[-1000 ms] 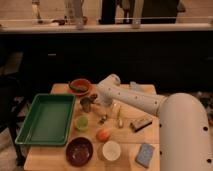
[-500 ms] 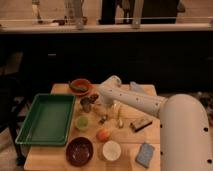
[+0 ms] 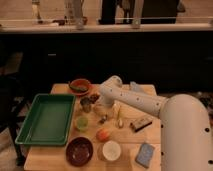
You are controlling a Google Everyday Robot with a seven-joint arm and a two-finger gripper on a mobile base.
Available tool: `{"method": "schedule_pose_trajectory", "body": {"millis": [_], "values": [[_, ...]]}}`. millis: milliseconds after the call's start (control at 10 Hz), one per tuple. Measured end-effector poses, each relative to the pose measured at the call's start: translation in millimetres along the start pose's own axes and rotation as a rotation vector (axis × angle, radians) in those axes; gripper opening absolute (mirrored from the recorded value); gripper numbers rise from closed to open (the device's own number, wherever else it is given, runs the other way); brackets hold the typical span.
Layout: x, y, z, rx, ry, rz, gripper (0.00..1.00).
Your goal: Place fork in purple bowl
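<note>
the white arm filled the lower right of the frame. its bulky base was cut off by the right and bottom edges, and it stretched up and left over the wooden table. the table's near edge was also lost at the bottom of the frame.

the green tray lay along the table's left side. the purple bowl stood at the lower centre-left, round and shallow, dark maroon with a dull gloss inside. the white cup stood just to its right, apart from it. a blue sponge lay at the lower right.

the gripper hung at the arm's end near the middle of the frame, just right of a small metal cup and below the orange bowl. it was pale and merged with the things around it (its outline was mostly a guess). whether it was open or closed, or had hold of anything, could not be told.

the fork showed only as a thin grey sliver on the table just below the gripper. it lay between a small green cup and the yellow-handled utensil, well above the purple bowl. its tines could not be made out, nor whether the gripper touched it.
</note>
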Motion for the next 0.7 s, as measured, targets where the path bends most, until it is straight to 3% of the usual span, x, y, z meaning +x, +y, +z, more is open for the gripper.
{"method": "schedule_pose_trajectory", "body": {"millis": [700], "values": [[1.0,1.9,-4.7,-0.002,0.0,0.002,0.02]]}}
